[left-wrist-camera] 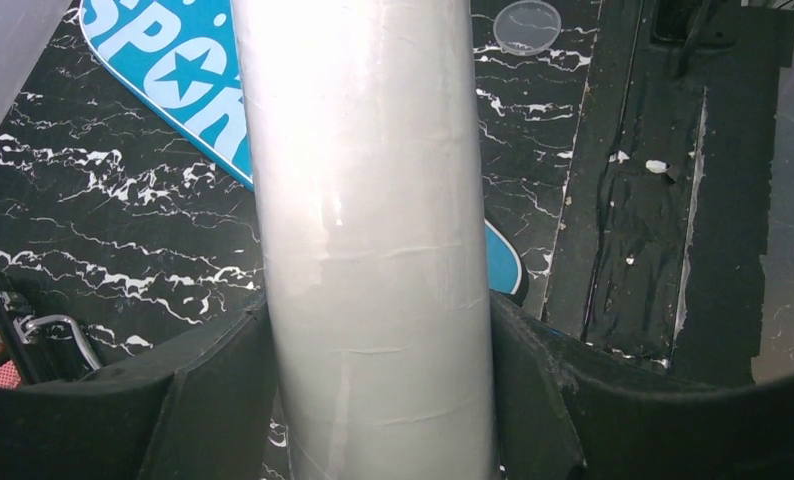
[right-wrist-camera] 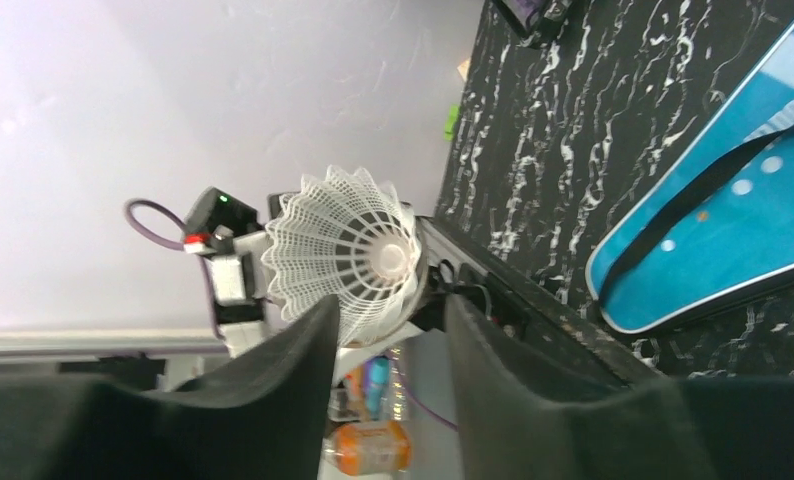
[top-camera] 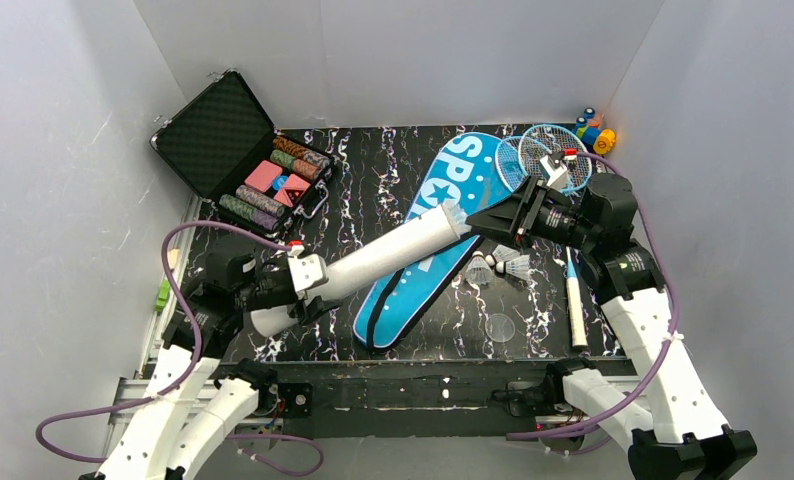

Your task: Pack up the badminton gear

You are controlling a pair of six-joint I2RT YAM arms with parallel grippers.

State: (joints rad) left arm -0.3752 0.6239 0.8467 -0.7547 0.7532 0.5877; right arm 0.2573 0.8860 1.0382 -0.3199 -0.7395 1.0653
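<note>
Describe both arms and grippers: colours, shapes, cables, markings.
The left arm and right arm have white shells with black joints. A purple cable loops along each. The left gripper and right gripper have broad, matte black fingers. A small red mark sits on the left wrist.

The white tube [left-wrist-camera: 373, 250] has a smooth, semi-gloss skin with faint wrap seams and creases. The table [top-camera: 373, 170] carries a black, low-sheen sheet veined in white like marble. The blue bag [top-camera: 443, 185] looks like smooth cloth. The shuttlecock [right-wrist-camera: 348, 245] skirt is white plastic mesh. The fingers [right-wrist-camera: 273, 390] of the right gripper [right-wrist-camera: 391, 305] are matt black and finely grained. The case [top-camera: 213, 135] lid is lined with black dimpled foam.
</note>
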